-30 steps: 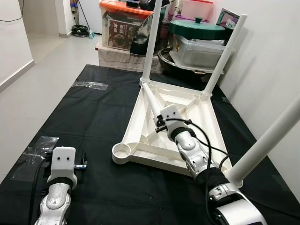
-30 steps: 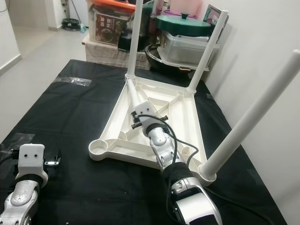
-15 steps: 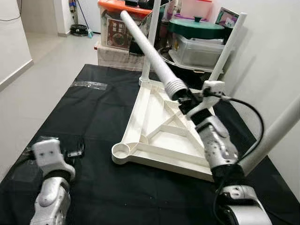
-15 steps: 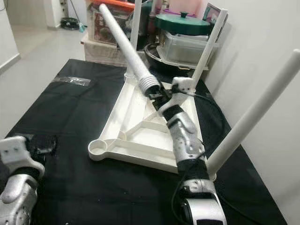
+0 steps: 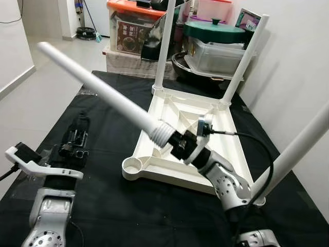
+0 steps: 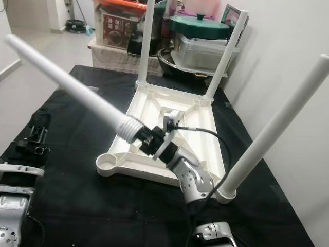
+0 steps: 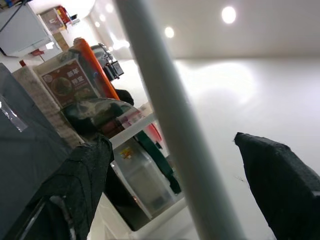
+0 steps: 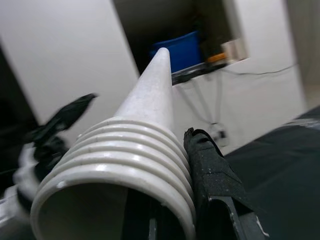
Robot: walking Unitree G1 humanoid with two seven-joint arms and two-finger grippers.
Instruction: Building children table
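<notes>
Table top (image 5: 177,128), white and upside down, lying on the black-covered worktop (image 5: 110,123) with three legs already standing up from its corners: two at the far end (image 5: 165,46) (image 5: 245,59), one at the near right (image 5: 295,149). Near left corner socket (image 5: 132,165) open, with no leg in it. Fourth leg (image 5: 97,87) held in the air, slanting up and away to the robot's left, ribbed screw end (image 5: 162,135) lowest and hanging just above the table top's near left part. Right hand (image 5: 180,145) pinching that leg at the ribbed end, one black finger (image 8: 210,170) pressed along the threads in the right wrist view. Left hand (image 5: 77,135) raised over the left side of the worktop below the leg, fingers (image 7: 280,185) spread wide; white leg (image 7: 175,115) running between them in the left wrist view, seemingly without touching, though hard to judge from that angle. Beyond the worktop, stacked storage boxes (image 5: 133,25) and a green-lidded pot (image 5: 216,31) against the wall.
</notes>
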